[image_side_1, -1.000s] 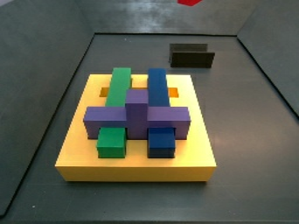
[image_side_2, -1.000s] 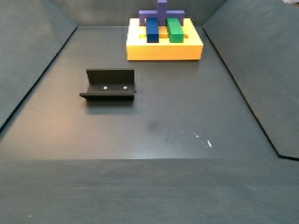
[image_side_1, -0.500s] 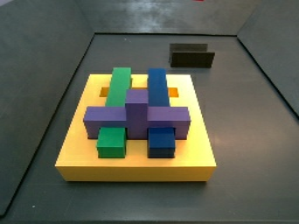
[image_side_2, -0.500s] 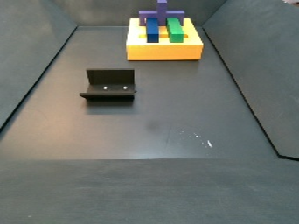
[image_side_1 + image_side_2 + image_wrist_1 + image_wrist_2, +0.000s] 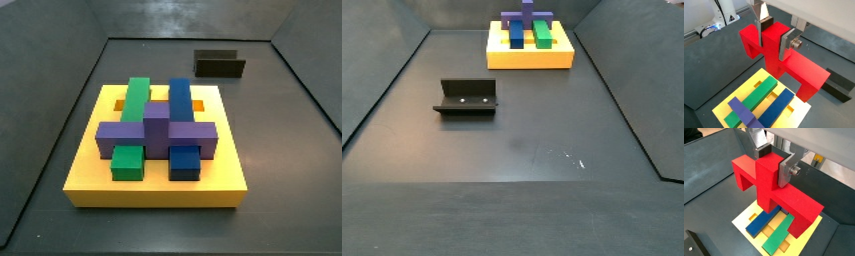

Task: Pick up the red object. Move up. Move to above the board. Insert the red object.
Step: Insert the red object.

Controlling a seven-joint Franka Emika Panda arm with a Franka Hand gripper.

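Note:
In both wrist views my gripper [image 5: 773, 42] [image 5: 774, 164] is shut on the raised middle stem of the red object [image 5: 784, 65] [image 5: 771, 188], held in the air with its bar level. The yellow board [image 5: 751, 85] [image 5: 744, 219] lies below it, partly hidden by the red object. The board also shows in both side views [image 5: 154, 190] [image 5: 529, 60], with a green block [image 5: 138, 95], a blue block [image 5: 178, 95] and a purple cross block [image 5: 156, 130] fitted in it. The gripper and red object are out of both side views.
The dark fixture [image 5: 221, 65] [image 5: 466, 97] stands on the grey floor apart from the board; it also shows in both wrist views [image 5: 837, 85] [image 5: 694, 245]. Dark walls enclose the floor on its sides.
The sliver of red at the top edge of a side view has shrunk and then left the frame. The board and the fixture have not moved.

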